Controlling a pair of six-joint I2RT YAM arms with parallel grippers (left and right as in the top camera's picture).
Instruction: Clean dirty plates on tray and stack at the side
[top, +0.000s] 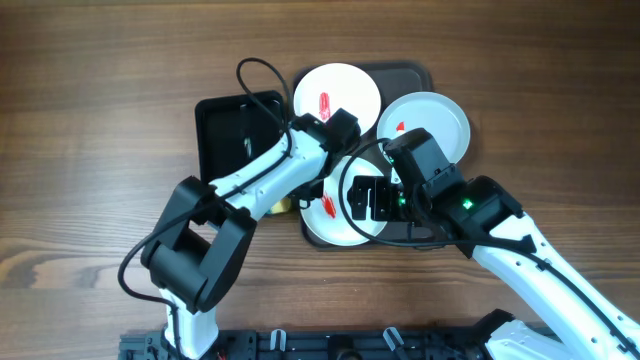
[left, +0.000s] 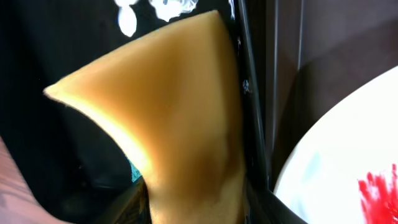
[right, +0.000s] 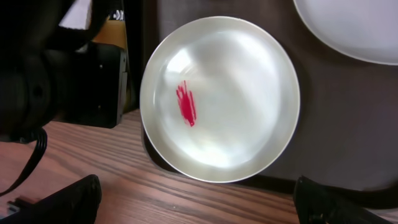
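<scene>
Plates (top: 337, 95): three, all on tray (top: 420, 72), all soiled; none stacked at side.
Overhead: upper white plate (top: 345, 85) top centre, pale blue plate (top: 430, 125) right of it, lower white plate (top: 322, 228) mid-frame, partly under left arm (top: 265, 175); red smear on each; cleaning judged barely begun. Left wrist: yellow sponge (left: 180, 112) between jaws of left gripper (left: 196, 208), over black tub (left: 62, 37); clamped or loose, cannot tell. Right wrist: lower white plate centre frame, glossy, streaked red left of middle; right gripper (right: 199, 202) spread wide, empty.
</scene>
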